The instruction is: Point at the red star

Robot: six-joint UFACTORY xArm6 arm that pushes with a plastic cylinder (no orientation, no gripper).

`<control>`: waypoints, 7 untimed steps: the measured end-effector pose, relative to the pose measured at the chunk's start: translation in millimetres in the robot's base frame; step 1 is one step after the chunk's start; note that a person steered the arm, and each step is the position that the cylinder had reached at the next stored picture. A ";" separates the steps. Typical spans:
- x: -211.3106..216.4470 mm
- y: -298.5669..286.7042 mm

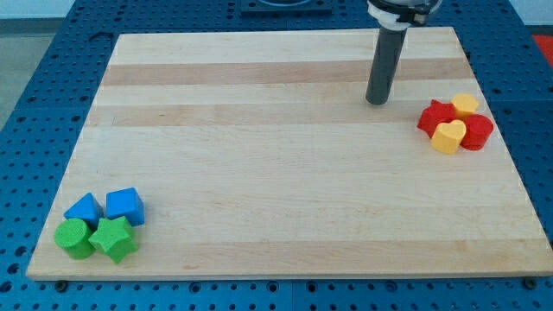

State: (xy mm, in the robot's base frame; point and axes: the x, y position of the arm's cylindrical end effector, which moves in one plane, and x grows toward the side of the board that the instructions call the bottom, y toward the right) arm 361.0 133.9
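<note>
The red star (435, 117) lies near the view's right edge of the wooden board (285, 155), in a tight cluster of blocks. A yellow hexagon (464, 105) touches it at upper right, a yellow heart (448, 136) at lower right, and a red cylinder (476, 131) sits at the cluster's right. My tip (377, 101) rests on the board to the left of the red star and slightly above it, a short gap away, touching no block.
At the view's bottom left sits another cluster: a blue triangle-like block (84, 208), a blue cube (124, 206), a green cylinder (73, 238) and a green star (113, 238). Blue perforated table surrounds the board.
</note>
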 end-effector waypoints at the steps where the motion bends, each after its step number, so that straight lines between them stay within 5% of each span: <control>1: 0.0 0.0; 7: -14.9 52.6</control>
